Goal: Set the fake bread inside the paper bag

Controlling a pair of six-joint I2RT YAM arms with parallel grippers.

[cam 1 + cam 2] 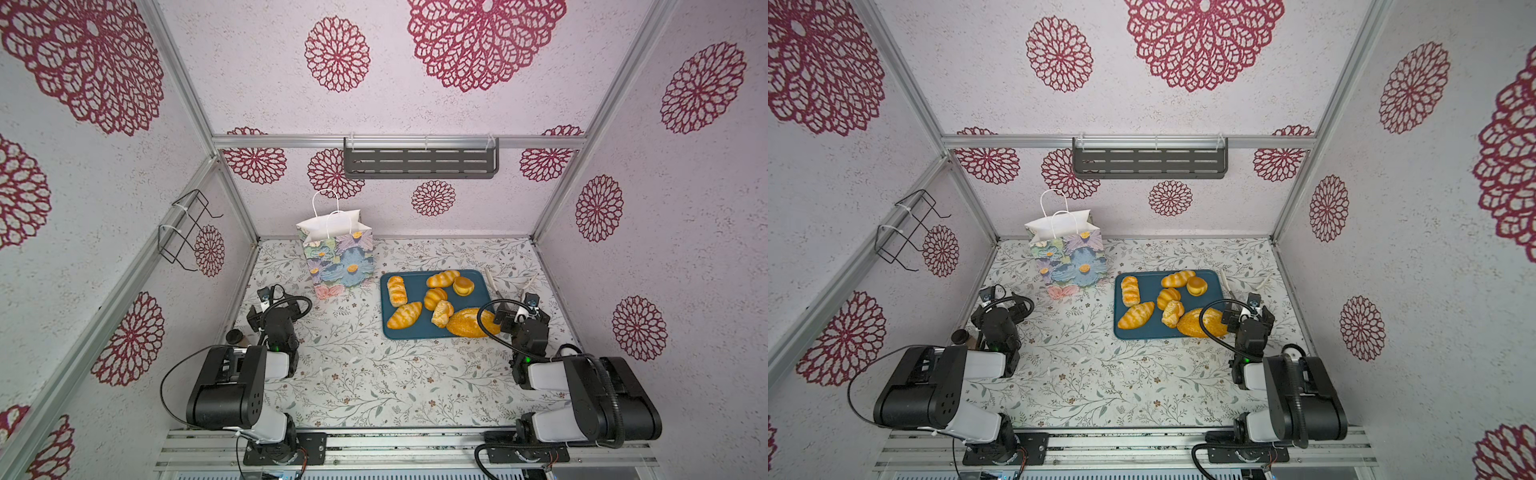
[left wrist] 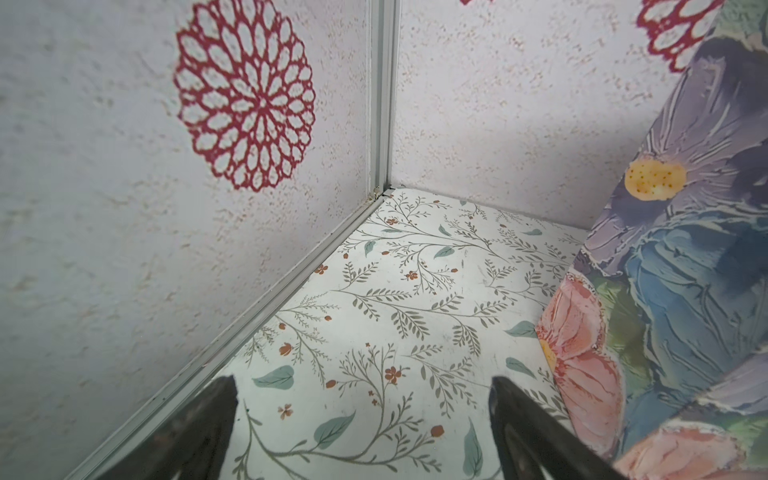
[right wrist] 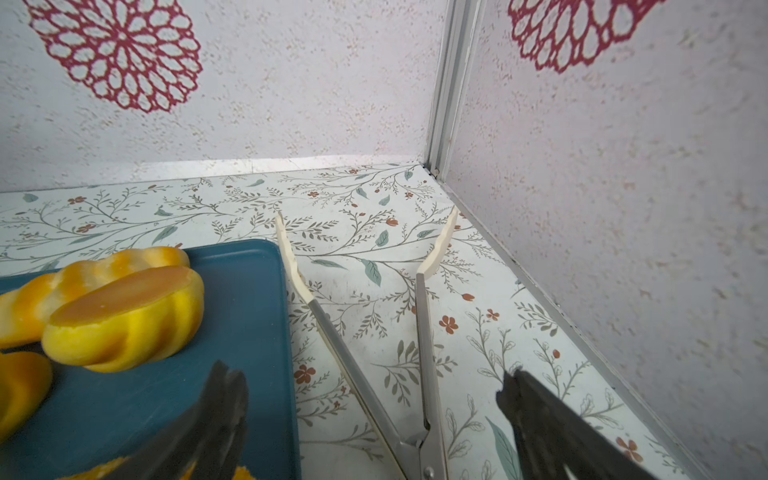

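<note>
1. The right fingers [image 3: 540, 415] are spread wide with nothing in them. They hang over the hinge end of the cream-tipped tongs [image 3: 424, 332], which lie splayed on the bench [image 1: 374, 374] right up against the teal tray [image 3: 249, 332]. 1 finger sits above the tray's edge.
2. The left fingers [image 2: 523, 415] are also wide apart and empty, low over bare bench, with the bottom corner of the paper bag [image 1: 340, 262] just beside them.
3. All 7 pieces of fake bread [image 1: 404, 315] are on the tray, so nothing's bagged yet. The bag stands upright left of the tray near the back wall, mouth open, cord handles sticking up.
4. Stuff I'd worry about:
   - If the right arm goes for the tongs, the finger over the tray could clip its rim and shove the bread around.
   - Those tongs look springy, and glossy bread could squirt out of them.
   - The bag looks light, so a bump from the left fingers or a clumsy drop might tip it.
   - The handles hang over a narrow mouth, and the big oval loaf could snag there.
</note>
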